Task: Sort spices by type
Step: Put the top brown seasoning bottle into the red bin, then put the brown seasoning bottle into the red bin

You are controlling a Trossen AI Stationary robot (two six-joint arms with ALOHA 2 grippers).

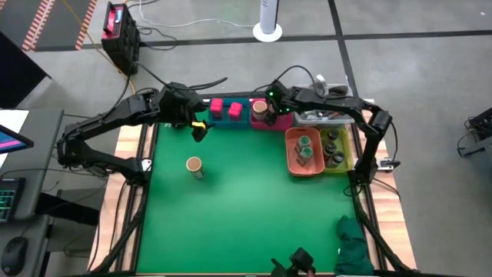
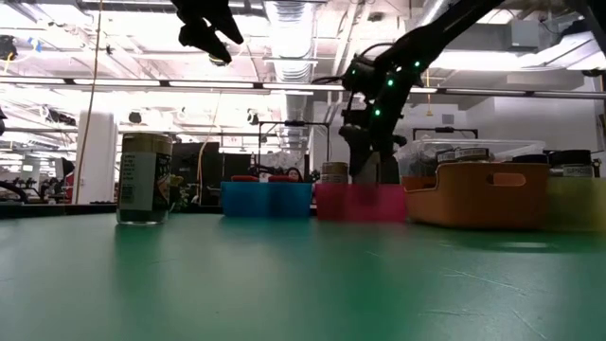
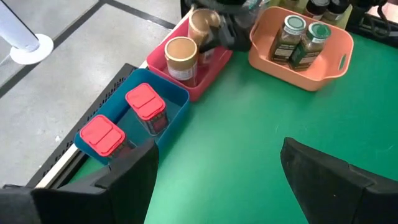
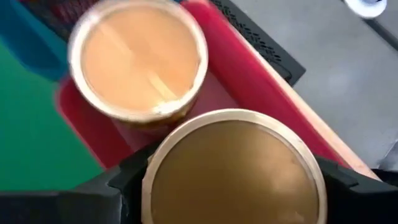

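My right gripper reaches down into the pink-red bin at the table's far edge and is opening around a tan-topped jar. A second tan-topped jar stands upright in the same bin beside it. My left gripper hangs open, high above the table, near the blue bin, which holds two pink-red tins. A third tan-topped jar stands alone on the green mat. Two green-topped jars stand in the orange bin. My right gripper is letting go of the tan-topped jar, with one finger on each side. The fingers come from above, pointing down. The jar stays upright inside the pink-red bin; whether its bottom rests on the bin floor I cannot tell.
A yellow bin with dark jars sits right of the orange bin, and a clear tub behind them. A dark green cloth lies at the near right corner. The green mat's middle and near part lie open.
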